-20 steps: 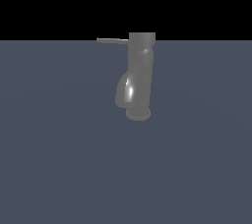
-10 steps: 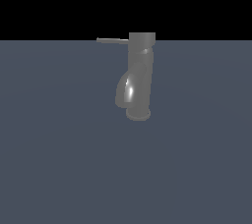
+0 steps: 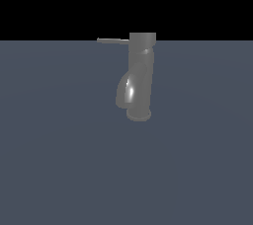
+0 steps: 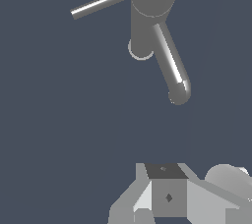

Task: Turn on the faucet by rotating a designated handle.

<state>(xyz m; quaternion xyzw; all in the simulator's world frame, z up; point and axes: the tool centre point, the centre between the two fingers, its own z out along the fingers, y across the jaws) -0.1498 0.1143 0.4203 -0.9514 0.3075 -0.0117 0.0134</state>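
The dark grey faucet [image 3: 141,78] stands upright on the flat grey surface, its curved spout [image 3: 124,91] bending down toward the exterior view's left. The thin handle [image 3: 112,40] sticks out level from the cap, also toward the exterior view's left. In the wrist view the faucet [image 4: 150,16], its handle [image 4: 101,3] and its spout [image 4: 172,68] are seen from above. My gripper [image 4: 165,171] shows only in the wrist view, well apart from the faucet and touching nothing. Its fingers sit together as one block with no gap, so it is shut and holds nothing.
The flat grey-blue surface [image 3: 64,160] spreads all around the faucet, with a black background beyond its far edge. A rounded grey part of the arm [image 4: 229,179] shows beside the gripper in the wrist view.
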